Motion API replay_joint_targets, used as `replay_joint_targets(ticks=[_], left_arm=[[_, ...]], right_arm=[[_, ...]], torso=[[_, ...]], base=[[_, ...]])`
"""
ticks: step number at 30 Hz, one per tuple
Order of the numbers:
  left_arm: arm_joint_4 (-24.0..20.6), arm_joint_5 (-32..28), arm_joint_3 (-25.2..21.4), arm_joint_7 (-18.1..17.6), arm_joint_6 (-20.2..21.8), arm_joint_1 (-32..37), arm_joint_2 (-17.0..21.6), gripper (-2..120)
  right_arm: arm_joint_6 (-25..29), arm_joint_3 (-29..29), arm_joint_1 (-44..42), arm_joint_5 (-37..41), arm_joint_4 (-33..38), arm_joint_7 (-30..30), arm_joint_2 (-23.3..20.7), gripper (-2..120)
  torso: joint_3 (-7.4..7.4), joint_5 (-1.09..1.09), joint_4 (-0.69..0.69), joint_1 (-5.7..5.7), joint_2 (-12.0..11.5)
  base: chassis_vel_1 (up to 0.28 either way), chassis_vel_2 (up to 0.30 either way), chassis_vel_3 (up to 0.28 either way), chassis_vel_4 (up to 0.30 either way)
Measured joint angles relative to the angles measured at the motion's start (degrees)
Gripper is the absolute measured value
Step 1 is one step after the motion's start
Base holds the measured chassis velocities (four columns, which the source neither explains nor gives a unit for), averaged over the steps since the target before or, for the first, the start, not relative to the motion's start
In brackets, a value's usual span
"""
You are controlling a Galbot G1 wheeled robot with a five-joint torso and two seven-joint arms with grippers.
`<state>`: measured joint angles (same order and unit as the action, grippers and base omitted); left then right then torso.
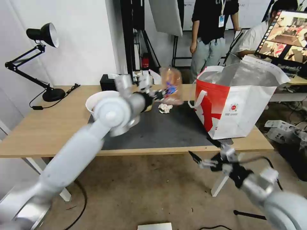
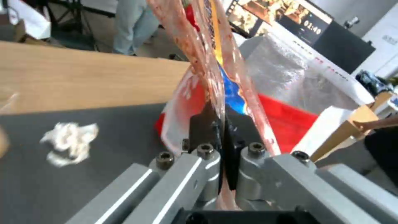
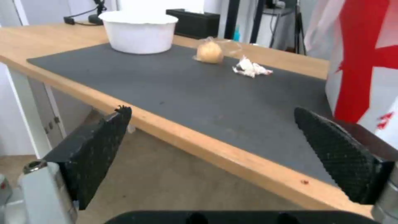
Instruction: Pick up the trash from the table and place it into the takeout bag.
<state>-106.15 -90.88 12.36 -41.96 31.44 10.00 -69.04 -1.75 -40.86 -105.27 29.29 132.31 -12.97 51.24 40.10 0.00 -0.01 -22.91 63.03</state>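
Observation:
My left gripper (image 1: 160,94) is shut on the clear plastic bag (image 1: 171,85) with red smears and holds it upright above the mat, just left of the takeout bag (image 1: 236,102). In the left wrist view the plastic bag rises from the closed gripper (image 2: 224,121) with the takeout bag's foil lining (image 2: 290,77) behind it. A crumpled tissue (image 1: 165,108) lies on the dark mat (image 1: 160,131). The white bowl (image 3: 139,35) and the wrapped yellowish ball (image 3: 209,52) stand farther along the mat. My right gripper (image 1: 196,159) hangs open just in front of the table's front edge (image 3: 215,143), holding nothing.
A black desk lamp (image 1: 41,35) stands at the table's far left and a black tissue box (image 1: 107,82) at the back edge. People and a monitor (image 1: 287,35) are behind the table. Boxes lie on the floor at the right.

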Motion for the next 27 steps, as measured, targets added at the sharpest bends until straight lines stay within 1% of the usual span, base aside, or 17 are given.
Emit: replay_joint_targets(ticks=[2, 3, 4, 6, 7, 9, 10, 12, 13, 16, 17, 20, 21, 24, 25, 26, 27], left_arm=[[2.50, 1.05, 1.03, 0.44, -0.18, -1.98, -2.00, 0], [5.89, 3.61, 2.01, 1.68, -0.62, -4.23, -4.92, 0], [5.89, 3.61, 2.01, 1.68, -0.62, -4.23, -4.92, 0], [10.99, 8.46, 3.14, 3.49, -1.55, -7.11, -9.24, 0], [10.99, 8.46, 3.14, 3.49, -1.55, -7.11, -9.24, 0], [14.86, 12.30, 3.70, 5.24, -2.35, -8.86, -12.65, 0], [14.86, 12.30, 3.70, 5.24, -2.35, -8.86, -12.65, 0], [19.31, 16.51, 4.05, 7.96, -3.39, -10.55, -17.08, 0], [19.31, 16.51, 4.05, 7.96, -3.39, -10.55, -17.08, 0], [23.45, 20.95, 4.91, 10.84, -3.86, -11.84, -20.66, 0], [23.45, 20.95, 4.91, 10.84, -3.86, -11.84, -20.66, 0], [26.56, 25.91, 6.62, 13.47, -3.84, -12.24, -22.23, 0], [26.56, 25.91, 6.62, 13.47, -3.84, -12.24, -22.23, 0], [30.47, 34.92, 9.28, 17.81, -4.93, -12.46, -22.63, 1], [30.47, 34.92, 9.28, 17.81, -4.93, -12.46, -22.63, 1], [31.10, 37.04, 9.80, 18.78, -5.06, -12.45, -22.62, 5], [31.62, 38.97, 10.22, 19.56, -5.09, -12.47, -22.57, 11]], right_arm=[[0.47, -0.13, -1.14, -1.47, 0.30, -0.78, 2.11, 100], [1.06, -0.14, -2.04, -3.09, 0.71, -1.69, 4.45, 100], [1.06, -0.14, -2.04, -3.09, 0.71, -1.69, 4.45, 100], [1.85, -0.12, -2.84, -4.72, 1.23, -2.47, 7.19, 100], [1.85, -0.12, -2.84, -4.72, 1.23, -2.47, 7.19, 100], [2.61, -0.08, -3.64, -5.74, 1.68, -2.79, 9.08, 100], [2.61, -0.08, -3.64, -5.74, 1.68, -2.79, 9.08, 100], [3.67, -0.14, -4.91, -7.21, 2.00, -3.62, 11.33, 100], [3.67, -0.14, -4.91, -7.21, 2.00, -3.62, 11.33, 100], [4.41, -0.16, -5.98, -8.19, 2.44, -3.92, 13.51, 100], [4.41, -0.16, -5.98, -8.19, 2.44, -3.92, 13.51, 100], [4.59, -0.05, -6.03, -8.47, 2.87, -3.95, 14.66, 100], [4.59, -0.05, -6.03, -8.47, 2.87, -3.95, 14.66, 100], [4.60, 0.27, -5.83, -8.53, 3.45, -3.94, 15.56, 100], [4.60, 0.27, -5.83, -8.53, 3.45, -3.94, 15.56, 100], [4.60, 0.31, -5.82, -8.53, 3.59, -3.94, 15.80, 100], [4.60, 0.34, -5.82, -8.53, 3.69, -3.93, 16.08, 100]], torso=[[0.00, 0.01, 0.01, 0.00, 0.00], [0.00, 0.00, 0.01, -0.01, 0.00], [0.00, 0.00, 0.01, -0.01, 0.00], [0.01, 0.01, 0.02, -0.01, 0.00], [0.01, 0.01, 0.02, -0.01, 0.00], [0.01, 0.01, 0.01, -0.01, 0.00], [0.01, 0.01, 0.01, -0.01, 0.00], [0.01, 0.01, 0.01, -0.01, 0.00], [0.01, 0.01, 0.01, -0.01, 0.00], [0.00, 0.01, 0.00, -0.01, 0.00], [0.00, 0.01, 0.00, -0.01, 0.00], [0.00, 0.01, 0.01, -0.01, 0.00], [0.00, 0.01, 0.01, -0.01, 0.00], [0.01, 0.01, 0.02, -0.02, 0.00], [0.01, 0.01, 0.02, -0.02, 0.00], [0.01, 0.00, 0.02, -0.01, 0.00], [0.01, 0.00, 0.02, -0.01, 0.00]], base=[[0.000, 0.000, 0.000, 0.000], [0.000, 0.000, 0.000, 0.000], [0.000, 0.000, 0.000, 0.000], [0.000, 0.000, 0.000, 0.000], [0.000, 0.000, 0.000, 0.000], [0.000, 0.000, 0.000, 0.000], [0.000, 0.000, 0.000, 0.000], [0.000, 0.000, 0.000, 0.000], [0.000, 0.000, 0.000, 0.000], [0.000, 0.000, 0.000, 0.000], [0.000, 0.000, 0.000, 0.000], [0.000, 0.000, 0.000, 0.000], [0.000, 0.000, 0.000, 0.000], [0.000, 0.000, 0.000, 0.000], [0.000, 0.000, 0.000, 0.000], [0.000, 0.000, 0.000, 0.000], [0.000, 0.000, 0.000, 0.000]])
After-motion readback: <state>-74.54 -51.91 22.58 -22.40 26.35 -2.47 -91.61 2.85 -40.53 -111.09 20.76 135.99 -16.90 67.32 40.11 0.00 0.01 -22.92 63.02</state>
